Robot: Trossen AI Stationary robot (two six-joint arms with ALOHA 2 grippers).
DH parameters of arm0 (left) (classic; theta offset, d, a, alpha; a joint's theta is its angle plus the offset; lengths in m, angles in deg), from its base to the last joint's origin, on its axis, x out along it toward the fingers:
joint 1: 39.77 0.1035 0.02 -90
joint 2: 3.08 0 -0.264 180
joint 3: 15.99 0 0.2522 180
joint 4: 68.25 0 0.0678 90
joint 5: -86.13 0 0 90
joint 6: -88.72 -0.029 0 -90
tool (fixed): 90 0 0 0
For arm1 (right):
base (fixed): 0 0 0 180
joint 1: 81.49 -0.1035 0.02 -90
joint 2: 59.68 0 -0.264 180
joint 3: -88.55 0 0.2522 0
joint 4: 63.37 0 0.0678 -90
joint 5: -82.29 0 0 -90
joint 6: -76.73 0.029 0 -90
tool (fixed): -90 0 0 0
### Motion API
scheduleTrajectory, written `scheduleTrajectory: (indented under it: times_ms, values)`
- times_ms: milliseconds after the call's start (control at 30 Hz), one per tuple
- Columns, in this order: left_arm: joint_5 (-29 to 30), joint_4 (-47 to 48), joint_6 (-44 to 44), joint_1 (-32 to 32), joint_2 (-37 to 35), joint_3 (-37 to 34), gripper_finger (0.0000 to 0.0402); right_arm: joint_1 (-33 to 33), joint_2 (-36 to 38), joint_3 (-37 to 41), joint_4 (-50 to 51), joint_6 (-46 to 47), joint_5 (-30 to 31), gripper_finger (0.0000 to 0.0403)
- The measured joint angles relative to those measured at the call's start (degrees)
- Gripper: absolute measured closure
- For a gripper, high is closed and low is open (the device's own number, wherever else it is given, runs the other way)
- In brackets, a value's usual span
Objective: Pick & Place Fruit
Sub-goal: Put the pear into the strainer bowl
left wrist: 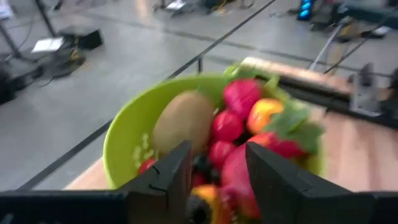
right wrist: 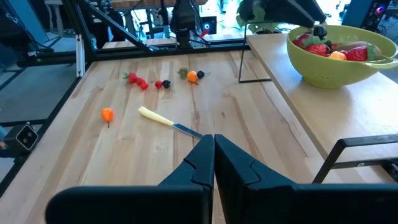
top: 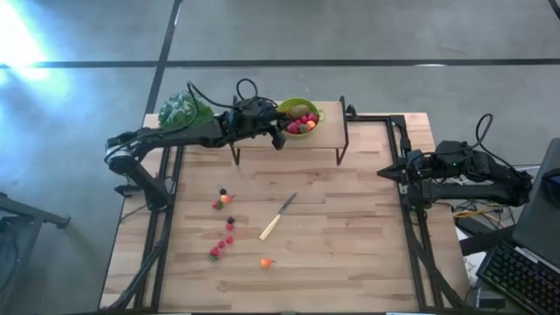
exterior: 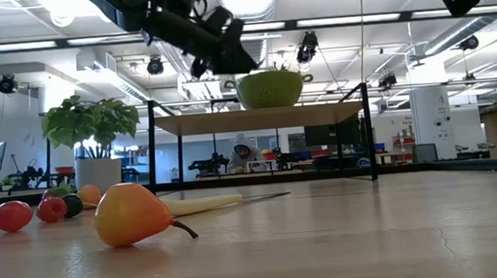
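A lime-green bowl (top: 302, 105) stands on a raised wooden shelf (top: 324, 144) at the table's far side. It holds red berries, an orange piece and a brown kiwi-like ball (left wrist: 182, 121). My left gripper (left wrist: 217, 180) hovers open just over the bowl's near-left rim (top: 280, 133), with the bowl's fruit showing through the gap. Loose fruit (top: 224, 223) lies scattered on the table's left half, and an orange-yellow piece (top: 265, 262) lies nearer the front. My right gripper (right wrist: 213, 155) waits shut at the table's right edge (top: 385, 173).
A pale-handled knife (top: 278, 217) lies slanted mid-table. A leafy potted plant (top: 184, 109) stands at the far left beside the shelf. The shelf's black legs (top: 342, 144) stand on the table. The table's right half is bare wood (top: 350, 227).
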Motion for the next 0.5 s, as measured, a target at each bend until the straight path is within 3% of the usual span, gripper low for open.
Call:
scheduleTrajectory:
  times_ms: [333,500]
  values:
    - [-18.4,2.0,-0.2,-3.3,-10.5,0.0,0.0243,0.0,0.0,0.0,0.0,0.0,0.0,0.0394]
    - [-19.6,11.3,-7.8,-11.6,-15.0,0.1,0.0243,0.0,0.0,0.0,0.0,0.0,0.0,0.0394]
